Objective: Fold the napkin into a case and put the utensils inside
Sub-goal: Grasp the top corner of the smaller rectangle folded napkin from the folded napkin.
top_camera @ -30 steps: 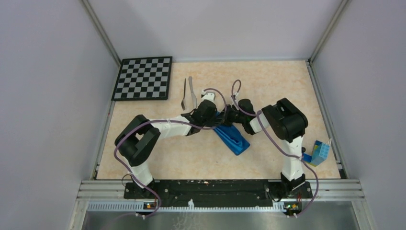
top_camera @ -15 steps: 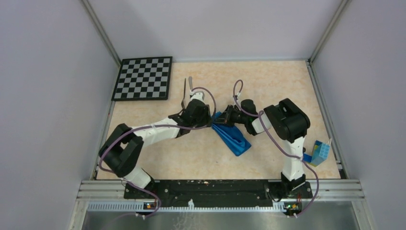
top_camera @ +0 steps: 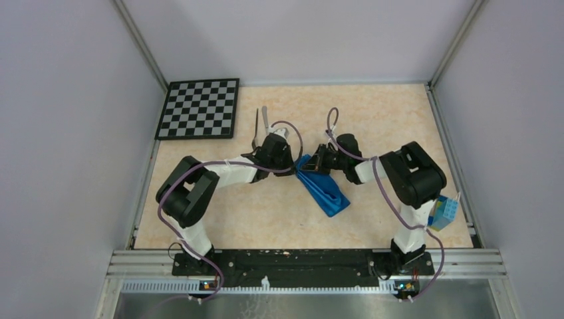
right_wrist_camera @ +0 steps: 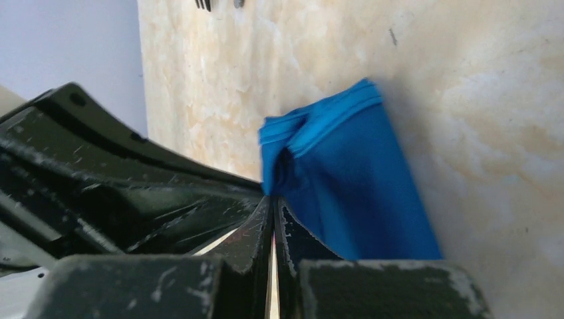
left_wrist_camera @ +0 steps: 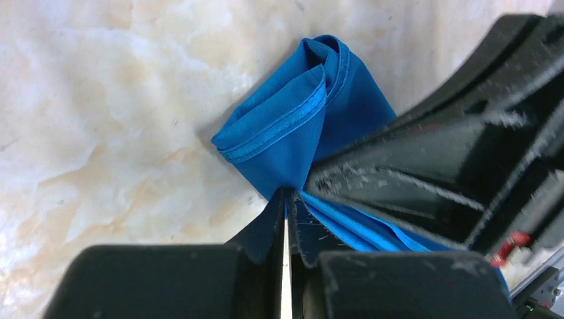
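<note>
The bright blue napkin (top_camera: pixel 324 188) lies as a narrow, layered strip, the case, running diagonally at the table's middle. My left gripper (top_camera: pixel 294 167) is shut on its far end from the left; in the left wrist view the jaws (left_wrist_camera: pixel 286 194) pinch the cloth (left_wrist_camera: pixel 292 126). My right gripper (top_camera: pixel 314 164) is shut on the same end from the right, and its jaws (right_wrist_camera: pixel 274 199) pinch the cloth (right_wrist_camera: pixel 349 189). The dark fork (top_camera: pixel 255 130) and the pale grey knife (top_camera: pixel 265 117) lie side by side just beyond my left gripper; the left arm covers their near ends.
A black-and-white checkerboard (top_camera: pixel 199 108) lies at the far left corner. A blue and yellow object (top_camera: pixel 443 212) sits at the right edge near the right arm's base. Grey walls and metal rails enclose the table.
My left gripper has hardly moved from the napkin's far end, still holding it. The right arm's elbow has swung right. The cloth's far end now shows between the grippers.
</note>
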Motion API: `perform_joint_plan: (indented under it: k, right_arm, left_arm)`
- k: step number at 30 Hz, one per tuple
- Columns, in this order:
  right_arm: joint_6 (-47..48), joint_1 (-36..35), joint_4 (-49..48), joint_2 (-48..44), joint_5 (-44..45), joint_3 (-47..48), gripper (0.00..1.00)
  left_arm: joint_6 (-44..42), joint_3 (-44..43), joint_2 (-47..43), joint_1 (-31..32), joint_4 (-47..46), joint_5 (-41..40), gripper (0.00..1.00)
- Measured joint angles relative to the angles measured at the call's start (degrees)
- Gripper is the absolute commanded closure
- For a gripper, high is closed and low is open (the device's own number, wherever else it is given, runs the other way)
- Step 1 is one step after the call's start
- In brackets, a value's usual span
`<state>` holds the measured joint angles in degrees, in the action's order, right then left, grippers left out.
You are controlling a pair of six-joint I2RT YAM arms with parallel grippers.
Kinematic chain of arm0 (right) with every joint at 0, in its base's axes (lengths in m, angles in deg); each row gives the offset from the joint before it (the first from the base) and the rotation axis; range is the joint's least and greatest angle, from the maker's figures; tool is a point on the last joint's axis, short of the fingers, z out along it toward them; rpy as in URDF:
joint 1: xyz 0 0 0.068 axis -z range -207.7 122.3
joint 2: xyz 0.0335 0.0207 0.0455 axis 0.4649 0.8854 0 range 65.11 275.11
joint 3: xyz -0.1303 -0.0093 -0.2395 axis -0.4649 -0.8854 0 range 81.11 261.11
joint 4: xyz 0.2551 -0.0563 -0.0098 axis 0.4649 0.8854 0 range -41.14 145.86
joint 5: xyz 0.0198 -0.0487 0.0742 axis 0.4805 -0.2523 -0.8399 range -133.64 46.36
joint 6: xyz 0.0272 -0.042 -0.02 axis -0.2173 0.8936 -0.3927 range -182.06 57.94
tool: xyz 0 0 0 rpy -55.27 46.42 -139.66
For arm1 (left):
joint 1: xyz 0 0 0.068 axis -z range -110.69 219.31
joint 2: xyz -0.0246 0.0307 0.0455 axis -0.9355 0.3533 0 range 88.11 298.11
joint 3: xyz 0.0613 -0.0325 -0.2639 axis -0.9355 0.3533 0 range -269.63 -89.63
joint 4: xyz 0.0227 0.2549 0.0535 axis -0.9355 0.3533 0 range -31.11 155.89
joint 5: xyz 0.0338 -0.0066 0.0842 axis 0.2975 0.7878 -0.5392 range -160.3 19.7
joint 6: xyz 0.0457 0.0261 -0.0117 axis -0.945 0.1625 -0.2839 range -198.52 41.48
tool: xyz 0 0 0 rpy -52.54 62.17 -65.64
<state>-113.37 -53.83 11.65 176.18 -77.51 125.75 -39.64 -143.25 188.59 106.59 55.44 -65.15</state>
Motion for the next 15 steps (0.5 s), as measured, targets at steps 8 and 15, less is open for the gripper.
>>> perform_joint_plan:
  k: [8, 15]
  right_arm:
    - [12.00, 0.07, 16.52, -13.81, 4.28, -1.16, 0.99]
    - [23.52, 0.00, 31.63, -28.70, 12.26, -7.17, 0.74]
  left_arm:
    - [-0.09, -2.03, 3.56, 0.00, -2.71, 1.14, 0.88]
    - [-2.84, -3.37, 4.07, 0.00, -0.87, 2.78, 0.59]
